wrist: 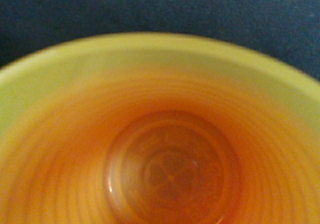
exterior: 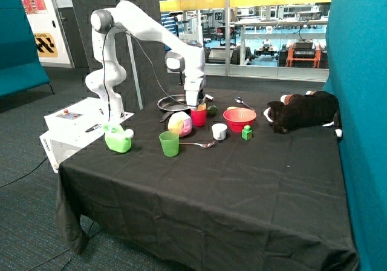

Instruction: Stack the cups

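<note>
The big table (exterior: pixel 242 180) with its black cloth holds everything, and the robot's gripper (exterior: pixel 193 103) is low over the pink-red cup (exterior: pixel 198 117). The yellow cup (wrist: pixel 160 109) sits down inside it, so that pair looks stacked; I cannot tell if the gripper holds it. The green cup (exterior: pixel 169 144) stands apart near the table's front, not yet stacked.

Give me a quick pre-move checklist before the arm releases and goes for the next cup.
1. Yellow cup inside the pink-red cup: ok, a yellow rim shows above the red one under the gripper.
2. Nested fully and straight: cannot tell.
3. Finger state: cannot tell, fingers are hidden in both views.
4. Green cup upright, mouth open, standing alone: ok.
5. Fork lies beside the green cup: not ok, could get bumped.
6. Stack complete: not ok, green cup still apart.
</note>
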### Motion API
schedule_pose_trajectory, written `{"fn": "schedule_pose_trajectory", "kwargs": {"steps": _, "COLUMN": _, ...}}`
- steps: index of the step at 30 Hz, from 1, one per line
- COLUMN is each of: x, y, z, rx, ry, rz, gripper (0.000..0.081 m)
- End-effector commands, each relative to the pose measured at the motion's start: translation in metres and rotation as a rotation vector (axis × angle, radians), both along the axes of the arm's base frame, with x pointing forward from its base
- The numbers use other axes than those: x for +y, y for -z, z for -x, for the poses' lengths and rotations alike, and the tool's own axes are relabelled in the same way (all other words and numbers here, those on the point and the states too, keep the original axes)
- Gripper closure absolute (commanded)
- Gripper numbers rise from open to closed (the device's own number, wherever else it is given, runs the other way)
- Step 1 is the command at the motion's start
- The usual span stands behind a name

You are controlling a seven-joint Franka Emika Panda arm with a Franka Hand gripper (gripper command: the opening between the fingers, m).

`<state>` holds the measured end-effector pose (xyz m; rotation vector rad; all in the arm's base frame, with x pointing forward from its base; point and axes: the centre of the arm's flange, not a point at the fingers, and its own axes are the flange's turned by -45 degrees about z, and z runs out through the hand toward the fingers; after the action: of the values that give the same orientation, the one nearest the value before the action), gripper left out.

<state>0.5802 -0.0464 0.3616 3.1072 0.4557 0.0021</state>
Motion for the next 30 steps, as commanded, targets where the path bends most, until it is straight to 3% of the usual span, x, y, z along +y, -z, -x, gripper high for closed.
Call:
{"fn": "schedule_pose_trajectory", "kwargs": {"steps": 1, "x": 0.006, "y": 0.001, "z": -0.002, "rx": 0.0015, "ry": -0.012, "rz": -0.001, "gripper": 0.0235}}
{"fn": "schedule_pose_trajectory", "kwargs": {"steps": 15, "x": 0.001, "y": -0.007, "z": -0.001, "rx": 0.0015, "ry": -0.002, "rz": -0.001, "gripper": 0.02}}
{"fn": "schedule_pose_trajectory", "kwargs": {"steps": 30, "x": -0.002, "y": -0.028, "z": -0.001, "rx": 0.0015, "ry": -0.006, "rz": -0.001, "gripper": 0.023}}
